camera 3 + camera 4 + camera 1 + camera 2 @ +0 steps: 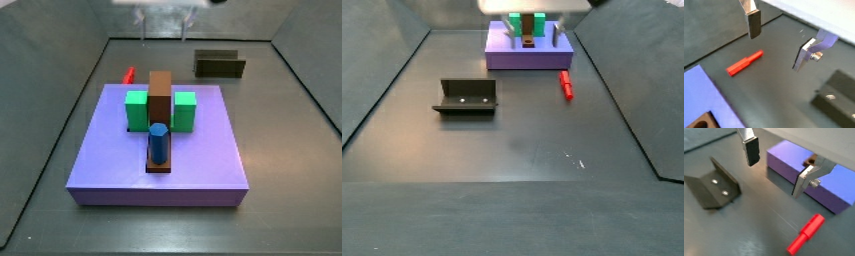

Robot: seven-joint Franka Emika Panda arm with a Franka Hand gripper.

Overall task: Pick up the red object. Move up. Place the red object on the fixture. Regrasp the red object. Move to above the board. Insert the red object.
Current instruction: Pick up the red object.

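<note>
Now the gripper (779, 44), jaws wide and empty, hangs high above the floor; it should descend over the peg (744, 63), at the frame's left-center beside the board (804, 173), and straddle its middle.

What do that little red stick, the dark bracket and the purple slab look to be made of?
Red object: probably matte plastic, uniform colour, no shine. Fixture: dark, dull, perhaps painted metal or plastic; two bright screws show. Board: even lavender, likely plastic. The open tool hangs above the floor, with silvery, metal-looking fingers.
</note>
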